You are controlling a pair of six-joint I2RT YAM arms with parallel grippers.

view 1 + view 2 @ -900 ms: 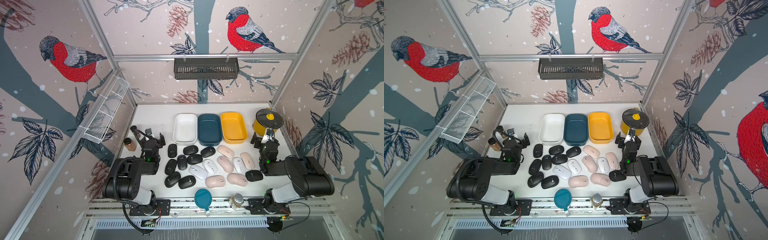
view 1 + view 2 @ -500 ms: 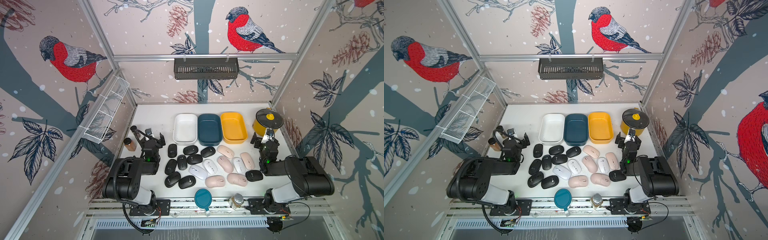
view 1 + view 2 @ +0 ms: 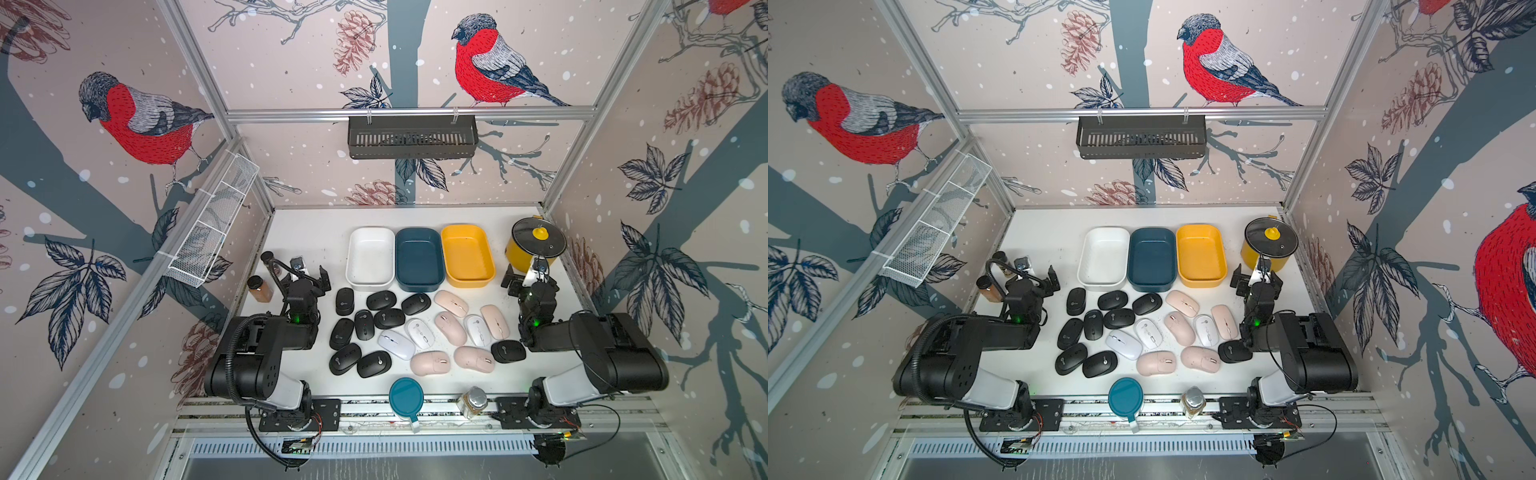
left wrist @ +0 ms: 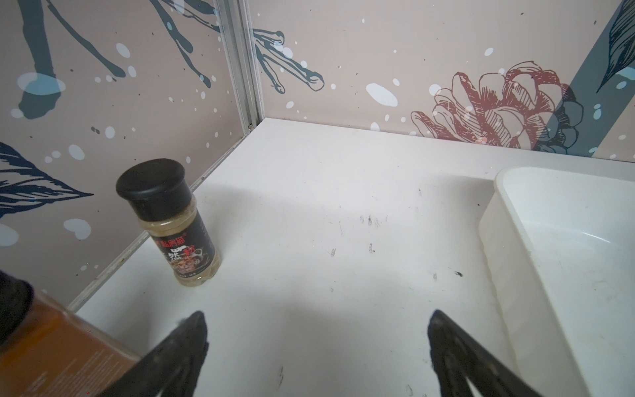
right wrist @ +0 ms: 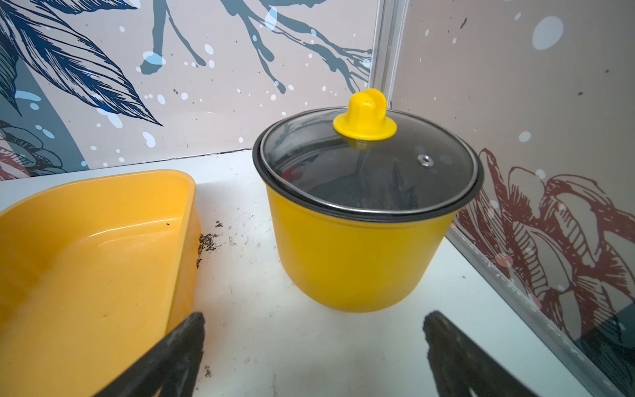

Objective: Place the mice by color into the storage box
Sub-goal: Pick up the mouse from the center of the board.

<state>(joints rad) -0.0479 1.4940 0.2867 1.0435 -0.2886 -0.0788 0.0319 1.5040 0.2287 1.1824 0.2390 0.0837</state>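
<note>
**Item:** wireless mice, seventeen, all loose on the table (image 3: pixel 307 232); none boxed yet.

**Location:** every mouse lies between the dark blue box (image 3: pixel 419 259) and the arm bases.
- Black mice (image 3: pixel 364 325): nine. Eight are grouped left of that box's near edge; a stray black mouse (image 3: pixel 508 351) lies well to its right.
- White mice (image 3: pixel 420 333): three, mixed among the pink ones in front of the box.
- Pink mice (image 3: pixel 450 328): five, in front of it and to its right.

**Receptacles:** the white box (image 3: pixel 370 257) stands just left of the blue one and the yellow box (image 3: pixel 467 255) just right. All three are empty.

**Handling (judged):** the mice are probably light and rigid, with smooth domed shells that are likely slippery. Take hold from above, across the narrow flanks. They lie close together, so the outer ones come first.

**Left pincer** (image 4: pixel 316 319): spread wide, holding nothing, over bare table left of the blue box, past the white one.

**Right pincer** (image 5: pixel 312 319): spread wide, empty, right of the blue box, past the yellow one.
</note>
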